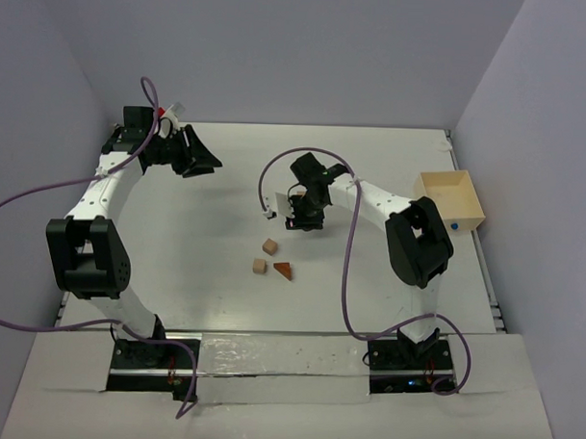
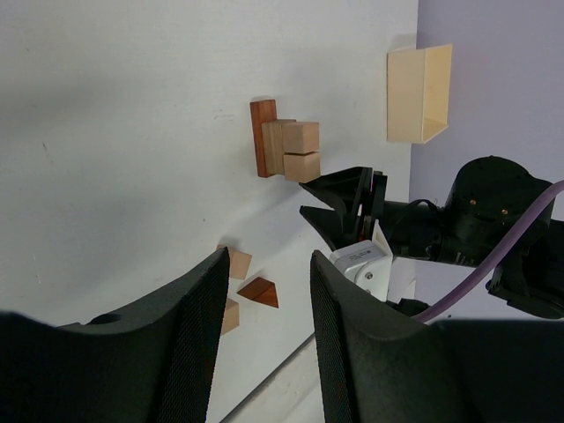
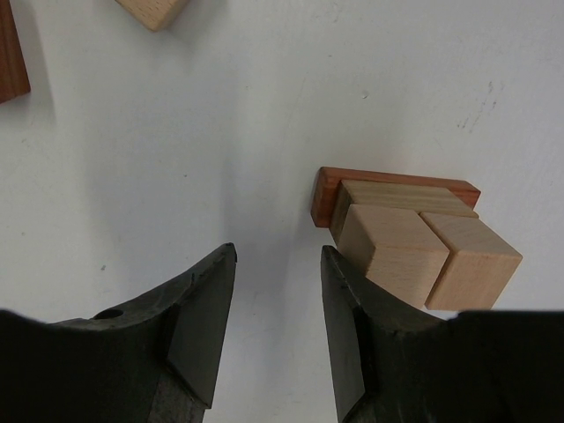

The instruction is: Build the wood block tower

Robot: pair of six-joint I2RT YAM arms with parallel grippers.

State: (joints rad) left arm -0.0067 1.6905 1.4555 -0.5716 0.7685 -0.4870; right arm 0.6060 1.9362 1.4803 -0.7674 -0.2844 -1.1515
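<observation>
Right gripper parted, empty, mid-table; tower just beside one finger. Your loose blocks lie toward table near edge. Right arm nearer; left gripper parted, empty, far-left.

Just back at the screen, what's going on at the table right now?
The right pincer is open and empty, hanging close beside the tower. So far the tower is a reddish-brown slab, a tan piece, and two tan blocks side by side on top. The left pincer is open and empty too, off at the far left of the table. Two loose cubes and a reddish-brown wedge lie near the middle, not yet stacked.
</observation>
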